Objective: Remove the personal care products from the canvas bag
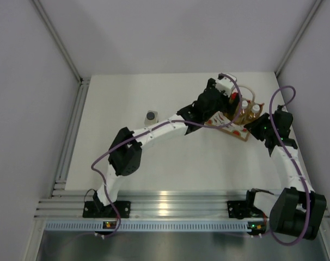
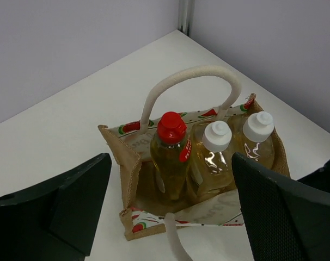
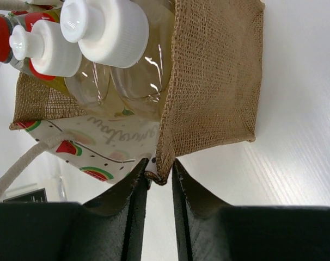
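A white table [image 1: 154,157] sits inside an enclosure of plain, pale grey walls [image 1: 170,32]. Aluminium posts [image 1: 56,37] rise at its far corners. Slotted aluminium rails [image 1: 170,205] run along its near and left edges, and the near ones catch a bright glare.

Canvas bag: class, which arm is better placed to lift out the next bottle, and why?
Left. The left gripper, open, hangs above the canvas bag, over the red-capped yellow bottle. The right gripper is pinched on the bag's corner, apparently steadying it.
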Motion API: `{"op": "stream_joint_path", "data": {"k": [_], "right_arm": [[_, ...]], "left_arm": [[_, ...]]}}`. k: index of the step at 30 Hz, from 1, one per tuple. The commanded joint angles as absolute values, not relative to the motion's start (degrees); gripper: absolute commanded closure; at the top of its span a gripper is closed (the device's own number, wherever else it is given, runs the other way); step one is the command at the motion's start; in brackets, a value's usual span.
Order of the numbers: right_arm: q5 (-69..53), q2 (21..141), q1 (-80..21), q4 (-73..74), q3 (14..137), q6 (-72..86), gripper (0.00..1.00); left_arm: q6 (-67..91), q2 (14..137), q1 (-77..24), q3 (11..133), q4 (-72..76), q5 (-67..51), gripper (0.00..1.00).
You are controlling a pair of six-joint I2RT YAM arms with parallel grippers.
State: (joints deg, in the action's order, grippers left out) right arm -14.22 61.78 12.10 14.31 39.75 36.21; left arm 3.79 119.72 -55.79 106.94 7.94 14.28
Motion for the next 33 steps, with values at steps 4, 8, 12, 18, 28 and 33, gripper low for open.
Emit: {"op": "stream_joint_path", "data": {"k": [4, 8, 12, 18, 28, 33], "right_arm": [[-13.36, 59.77, 11.34, 9.31, 43.24, 36.12, 0.72], [-12.75, 59.59, 11.34, 9.75, 43.51, 36.04, 0.71], [-12.66, 59.41, 11.34, 9.93, 43.33, 36.12, 0.71], [-11.96, 59.33, 11.34, 10.11, 43.07, 36.56, 0.72], [-11.95, 58.97, 11.34, 10.72, 43.33, 36.21, 0.72], [-11.95, 58.27, 11.34, 11.16, 43.51, 35.68, 0.72]], "left_arm": [[2.90, 125.24, -54.76, 117.67, 8.26, 11.43, 0.07], [4.04, 127.96, -53.97, 119.44, 8.44, 10.29, 0.09], [4.13, 129.90, -53.53, 121.46, 8.35, 9.15, 0.11], [5.10, 131.48, -53.00, 121.64, 8.00, 8.09, 0.20], [5.71, 136.23, -52.65, 125.06, 7.91, 6.67, 0.23], [3.87, 138.60, -52.56, 126.82, 7.47, 8.17, 0.23]]}}
